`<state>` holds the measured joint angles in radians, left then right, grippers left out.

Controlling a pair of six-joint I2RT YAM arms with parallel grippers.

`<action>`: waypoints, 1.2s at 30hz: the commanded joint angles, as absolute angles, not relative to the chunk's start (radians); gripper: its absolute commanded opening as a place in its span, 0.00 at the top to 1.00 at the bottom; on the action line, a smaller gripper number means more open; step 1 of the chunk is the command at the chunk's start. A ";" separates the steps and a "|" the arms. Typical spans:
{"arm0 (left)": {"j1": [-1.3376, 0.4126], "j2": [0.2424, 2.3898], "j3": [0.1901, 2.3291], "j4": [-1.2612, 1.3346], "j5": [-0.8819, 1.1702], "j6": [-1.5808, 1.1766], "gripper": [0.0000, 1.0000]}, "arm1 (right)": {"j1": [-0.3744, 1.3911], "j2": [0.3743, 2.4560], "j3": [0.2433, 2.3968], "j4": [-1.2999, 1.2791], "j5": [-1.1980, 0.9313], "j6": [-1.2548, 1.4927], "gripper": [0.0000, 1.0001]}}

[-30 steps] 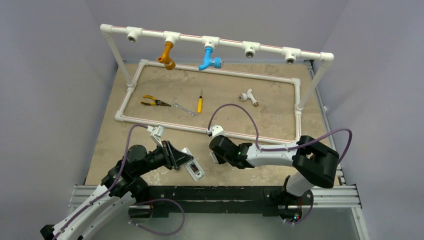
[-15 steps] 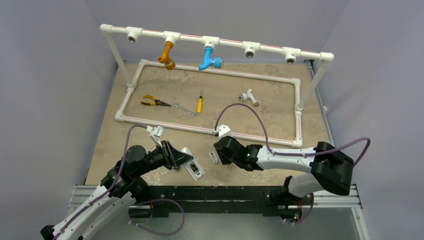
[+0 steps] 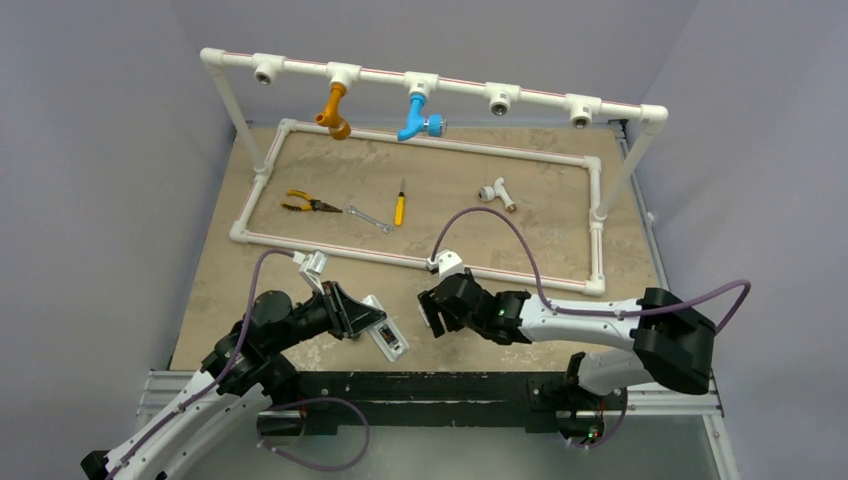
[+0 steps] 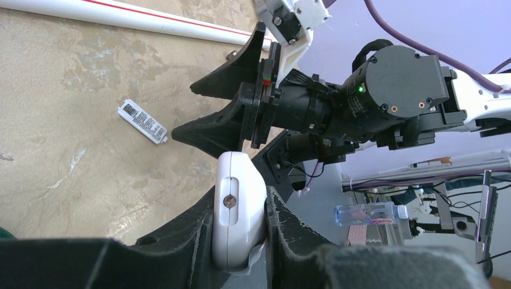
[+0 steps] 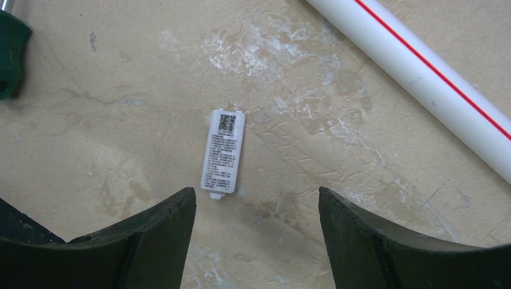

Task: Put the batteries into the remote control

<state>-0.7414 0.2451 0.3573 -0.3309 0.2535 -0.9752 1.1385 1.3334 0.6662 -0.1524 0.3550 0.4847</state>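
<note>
My left gripper [image 4: 240, 198] is shut on the white remote control [image 4: 238, 211], clamping its sides just above the table's front edge; the handset [image 3: 385, 337] sticks out toward the right arm. My right gripper [image 5: 256, 192] is open with nothing between its fingers, hovering low over the table. A small flat white cover with printed text [image 5: 223, 153] lies on the table just beyond its left finger, and it also shows in the left wrist view as the cover [image 4: 143, 121]. The batteries are in the remote's open compartment.
A white pipe frame [image 3: 420, 262] fences the far half of the table; one rail [image 5: 422, 72] runs close behind the right gripper. Inside the frame lie pliers [image 3: 305, 204], a wrench [image 3: 370, 218], a yellow-handled screwdriver [image 3: 400, 208] and a white pipe tee [image 3: 497, 192].
My right gripper has gone from shut to open, and its arm has shifted slightly. The left arm and the remote have not moved.
</note>
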 commanded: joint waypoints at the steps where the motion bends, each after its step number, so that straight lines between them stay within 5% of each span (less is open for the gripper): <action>1: -0.736 0.232 0.394 -0.299 0.253 -0.962 1.00 | 1.150 1.373 0.714 -0.118 0.332 0.511 0.27; 6: -0.737 0.237 0.397 -0.298 0.255 -0.960 1.00 | 1.167 1.443 0.740 -0.108 0.305 0.518 0.29; 28: -0.736 0.230 0.388 -0.298 0.255 -0.962 1.00 | 1.226 1.537 0.804 -0.219 0.400 0.563 0.64; 36: -0.736 0.212 0.391 -0.319 0.247 -0.962 1.00 | 1.225 1.534 0.791 -0.179 0.412 0.570 0.54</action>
<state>-0.7414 0.2279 0.3573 -0.3328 0.2531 -0.9752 1.2221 1.5467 0.7826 -0.2123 0.3790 0.5518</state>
